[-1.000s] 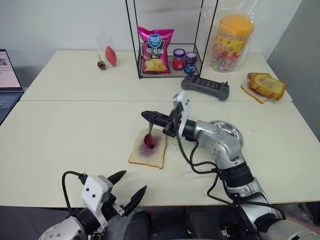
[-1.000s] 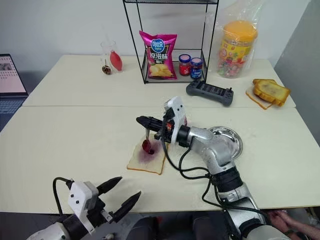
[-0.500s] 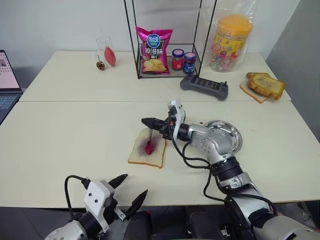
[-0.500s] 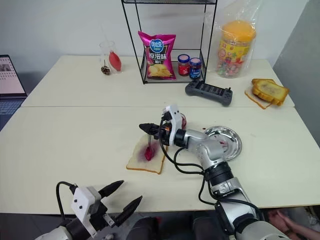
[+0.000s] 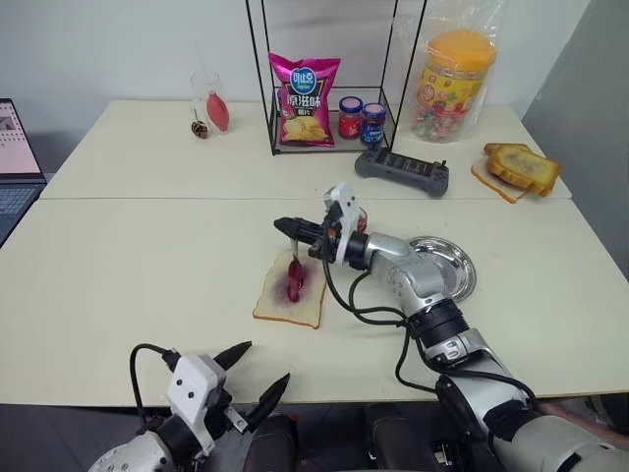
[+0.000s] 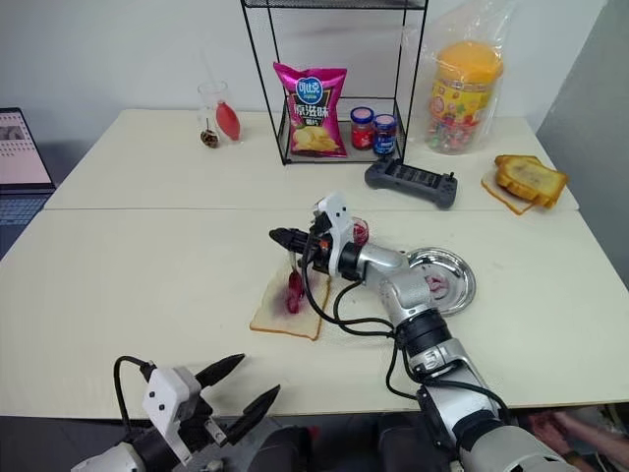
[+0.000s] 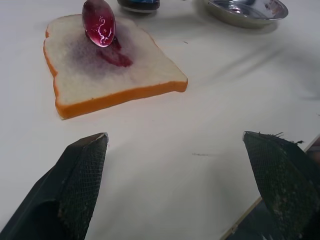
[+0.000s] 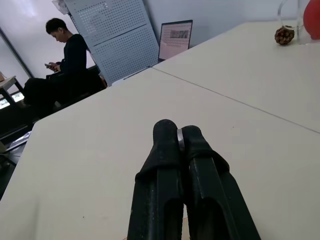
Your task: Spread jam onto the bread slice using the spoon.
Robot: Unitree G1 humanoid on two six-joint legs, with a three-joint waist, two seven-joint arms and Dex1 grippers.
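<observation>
The bread slice lies flat on the table in front of me, with a purple-red smear of jam at its centre. My right gripper points to the left over the slice, shut on the handle of the spoon. The spoon hangs down, and its jam-coated bowl is at the smear. Whether it touches the bread I cannot tell. The jam jar stands just behind that gripper. My left gripper is open and empty, low at the table's near edge.
A silver plate sits right of the bread. Further back are a wire rack with a chip bag and two lidded jars, a black controller, a candy jar, toast and a glass. A seated person is far off.
My right forearm has dropped lower and the wrist has rolled, keeping the spoon's bowl over the middle of the bread. The left gripper has stayed where it was.
</observation>
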